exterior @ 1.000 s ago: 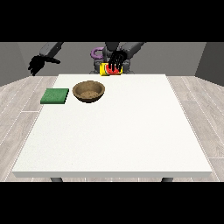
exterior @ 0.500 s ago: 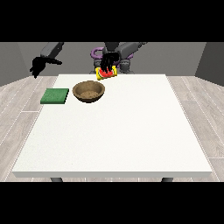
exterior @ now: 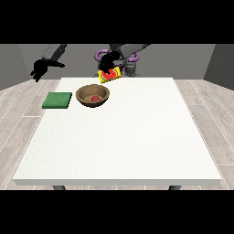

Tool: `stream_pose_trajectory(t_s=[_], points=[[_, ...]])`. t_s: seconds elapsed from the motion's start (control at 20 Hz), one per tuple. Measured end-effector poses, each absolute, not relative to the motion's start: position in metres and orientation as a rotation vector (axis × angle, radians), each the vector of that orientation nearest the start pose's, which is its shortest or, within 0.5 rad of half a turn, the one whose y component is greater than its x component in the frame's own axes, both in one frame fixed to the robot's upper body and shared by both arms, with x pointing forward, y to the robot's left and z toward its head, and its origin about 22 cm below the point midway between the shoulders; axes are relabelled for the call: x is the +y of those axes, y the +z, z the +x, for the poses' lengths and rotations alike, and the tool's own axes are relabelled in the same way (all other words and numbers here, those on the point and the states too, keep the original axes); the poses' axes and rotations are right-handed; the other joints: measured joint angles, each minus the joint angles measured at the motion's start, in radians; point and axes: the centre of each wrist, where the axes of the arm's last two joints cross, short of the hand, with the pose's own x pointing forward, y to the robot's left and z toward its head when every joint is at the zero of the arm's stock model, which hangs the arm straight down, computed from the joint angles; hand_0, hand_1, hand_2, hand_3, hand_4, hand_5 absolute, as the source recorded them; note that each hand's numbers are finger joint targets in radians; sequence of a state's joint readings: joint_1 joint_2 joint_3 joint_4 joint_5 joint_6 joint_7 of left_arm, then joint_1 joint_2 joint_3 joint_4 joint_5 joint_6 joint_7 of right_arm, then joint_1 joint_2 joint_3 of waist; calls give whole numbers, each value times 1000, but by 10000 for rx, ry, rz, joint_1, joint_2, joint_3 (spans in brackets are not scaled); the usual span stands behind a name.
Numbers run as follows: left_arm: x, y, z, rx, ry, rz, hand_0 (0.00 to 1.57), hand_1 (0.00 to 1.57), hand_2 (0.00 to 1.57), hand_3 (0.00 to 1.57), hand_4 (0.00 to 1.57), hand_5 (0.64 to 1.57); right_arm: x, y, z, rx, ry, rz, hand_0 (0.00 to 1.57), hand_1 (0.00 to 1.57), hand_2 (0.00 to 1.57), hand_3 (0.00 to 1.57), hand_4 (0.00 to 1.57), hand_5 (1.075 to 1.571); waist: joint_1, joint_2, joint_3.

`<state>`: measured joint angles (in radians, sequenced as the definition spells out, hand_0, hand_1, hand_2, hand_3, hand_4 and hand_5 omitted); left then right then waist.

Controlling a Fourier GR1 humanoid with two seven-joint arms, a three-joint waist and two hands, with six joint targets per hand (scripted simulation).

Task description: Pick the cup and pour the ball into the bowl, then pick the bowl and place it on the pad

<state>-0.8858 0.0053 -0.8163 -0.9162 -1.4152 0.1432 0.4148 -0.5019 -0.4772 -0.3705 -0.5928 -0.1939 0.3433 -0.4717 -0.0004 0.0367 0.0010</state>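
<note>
A yellow cup (exterior: 110, 75) with a red picture on its outside is held tipped on its side above the far rim of the brown bowl (exterior: 84, 93). The hand at the view's right (exterior: 108, 61) is curled round the cup from above. A red ball (exterior: 95, 98) lies inside the bowl. The green pad (exterior: 57, 100) lies flat on the table left of the bowl. The hand at the view's left (exterior: 39, 70) hangs in the air beyond the table's far left corner, fingers loosely spread, holding nothing.
The white table (exterior: 137, 137) stretches wide towards the camera and to the right. The robot's body (exterior: 130, 61) stands behind the far edge.
The hand with the cup has swung left over the bowl and tipped the cup; the red ball now lies in the bowl. The other hand has drifted slightly.
</note>
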Motion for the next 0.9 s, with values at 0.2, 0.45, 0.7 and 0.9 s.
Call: stream_pose_trajectory(t_s=[0.2, 0.45, 0.7, 0.9], points=[[-10, 67, 334, 18555, 21312, -17424, 1552, 1552, 1571, 1571, 1188, 1466, -418, -10, 324, -16809, -1001, -632, 0, 0, 0, 211, 0, 1517, -6, -204, -1], [-11, 86, 343, 17701, 21253, -17564, 1499, 1499, 1571, 1571, 1209, 1457, -417, -14, 322, -16743, -967, -671, 0, 0, 0, 262, 0, 1528, -25, -238, -5], [-13, 92, 336, 18584, 21238, -17225, 0, 0, 1571, 1571, 1324, 1364, -421, -23, 315, -16213, -1196, -371, 0, 0, 0, 0, 474, 1558, 306, -229, -8], [13, 104, 345, 22624, 20092, -17530, 415, 415, 1571, 1571, 998, 1565, -429, -23, 309, -16019, -1594, -321, 0, 0, 0, 0, 474, 1558, 920, -151, -26]])
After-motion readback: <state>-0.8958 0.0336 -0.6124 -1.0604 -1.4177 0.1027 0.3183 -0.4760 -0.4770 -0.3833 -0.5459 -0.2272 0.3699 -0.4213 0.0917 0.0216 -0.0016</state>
